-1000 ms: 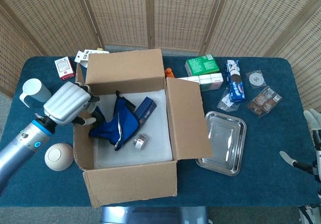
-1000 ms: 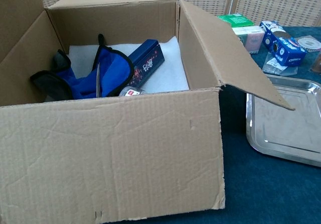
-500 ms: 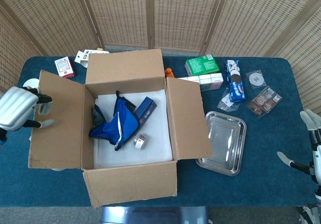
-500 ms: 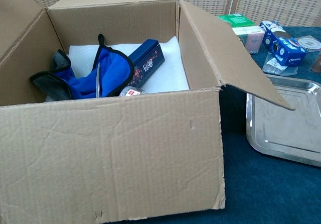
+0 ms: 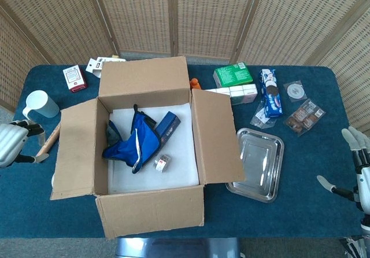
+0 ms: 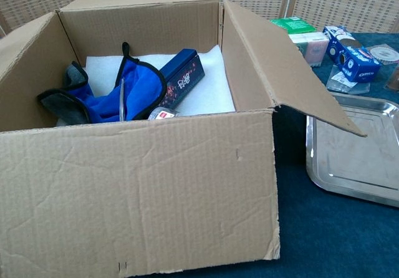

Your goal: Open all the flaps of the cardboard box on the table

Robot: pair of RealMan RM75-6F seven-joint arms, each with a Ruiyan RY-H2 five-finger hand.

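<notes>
Cardboard, one brown box (image 5: 151, 154), sits mid-table on the blue cloth (image 5: 300, 212), four flaps in all: left flap, right flap and near flap folded outward, far flap (image 5: 143, 76) standing up. Inside lie one blue fabric pouch (image 5: 134, 145), one dark blue carton (image 5: 167, 126) and one small spool (image 5: 162, 163) on white foam. One steel tray (image 5: 258, 164) rests just beside the right flap. Left hand (image 5: 13, 144) hovers off the table's left edge, fingers curled, holding nothing as far as I can tell. Right hand (image 5: 357, 174) hangs at the far right, fingers spread, empty.
</notes>
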